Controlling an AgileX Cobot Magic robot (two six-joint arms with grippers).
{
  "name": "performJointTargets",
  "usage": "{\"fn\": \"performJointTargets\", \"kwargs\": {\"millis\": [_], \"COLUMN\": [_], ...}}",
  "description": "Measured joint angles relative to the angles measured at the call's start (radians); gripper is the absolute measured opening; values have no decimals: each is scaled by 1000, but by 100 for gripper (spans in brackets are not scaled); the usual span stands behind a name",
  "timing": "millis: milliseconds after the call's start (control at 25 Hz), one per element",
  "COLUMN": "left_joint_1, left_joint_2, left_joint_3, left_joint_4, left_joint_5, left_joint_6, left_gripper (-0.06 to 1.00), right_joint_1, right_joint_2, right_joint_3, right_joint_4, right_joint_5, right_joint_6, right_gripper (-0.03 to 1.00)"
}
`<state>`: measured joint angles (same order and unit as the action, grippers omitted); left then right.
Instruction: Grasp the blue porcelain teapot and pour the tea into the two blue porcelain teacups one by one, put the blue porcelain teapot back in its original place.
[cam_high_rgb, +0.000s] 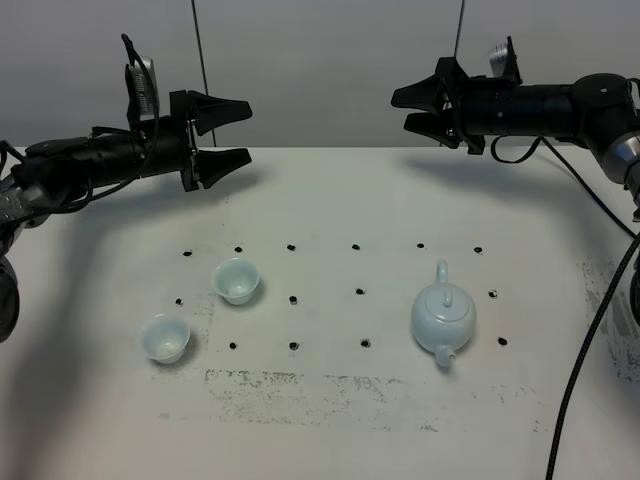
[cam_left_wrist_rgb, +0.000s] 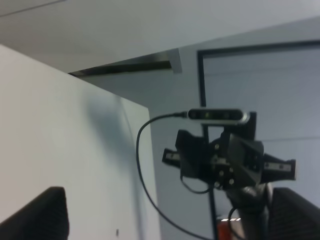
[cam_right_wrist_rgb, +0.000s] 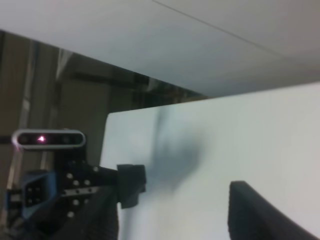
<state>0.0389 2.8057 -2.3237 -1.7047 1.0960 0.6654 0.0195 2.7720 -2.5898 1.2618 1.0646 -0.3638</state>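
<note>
You had the blue porcelain teapot (cam_high_rgb: 443, 318) sitting lower right, upper teacup (cam_high_rgb: 237, 280) and lower teacup (cam_high_rgb: 164, 338) lower left. Left gripper (cam_high_rgb: 247, 131) and right gripper (cam_high_rgb: 400, 110) hung open, empty, up top. Looked glossy, slippery, breakable; I'd pinch the loop handle (cam_high_rgb: 441, 270).

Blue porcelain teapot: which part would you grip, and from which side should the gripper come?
Probably the small loop handle of the blue porcelain teapot: it juts toward the far edge of the table, opposite the spout. The round glossy body looks too wide. The open right gripper hangs above that edge, so descending from there suits.
</note>
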Motion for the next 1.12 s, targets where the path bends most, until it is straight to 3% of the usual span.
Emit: {"fn": "performJointTargets", "kwargs": {"millis": [120,280,360,480,600,720,920,1120], "left_joint_1": [0,0,-1,-4,-10,-14,-16,-16], "left_joint_2": [1,2,-3,-48,-110,-186,-316,-462], "left_joint_3": [-41,-199,-281,-295,-261,-210,-103,11], "left_joint_4": [34,265,417,645,807,910,984,1116], "left_joint_5": [12,-15,-47,-117,-141,-139,-143,-155], "left_joint_6": [97,84,24,-26,-48,-65,-77,-68], "left_gripper": [76,76,76,76,76,76,74,74], "right_joint_1": [0,0,0,-2,-13,-24,-20,-12], "right_joint_2": [0,0,0,0,-24,-102,-237,-318], "right_joint_3": [-44,-122,-157,-178,-150,-82,-49,8], "right_joint_4": [-38,-238,-391,-630,-768,-849,-1023,-1196], "right_joint_5": [0,-2,-2,3,14,31,134,145], "right_joint_6": [-180,-264,-229,-107,-9,16,36,59], "right_gripper": [47,47,47,47,47,46,42,40]}}
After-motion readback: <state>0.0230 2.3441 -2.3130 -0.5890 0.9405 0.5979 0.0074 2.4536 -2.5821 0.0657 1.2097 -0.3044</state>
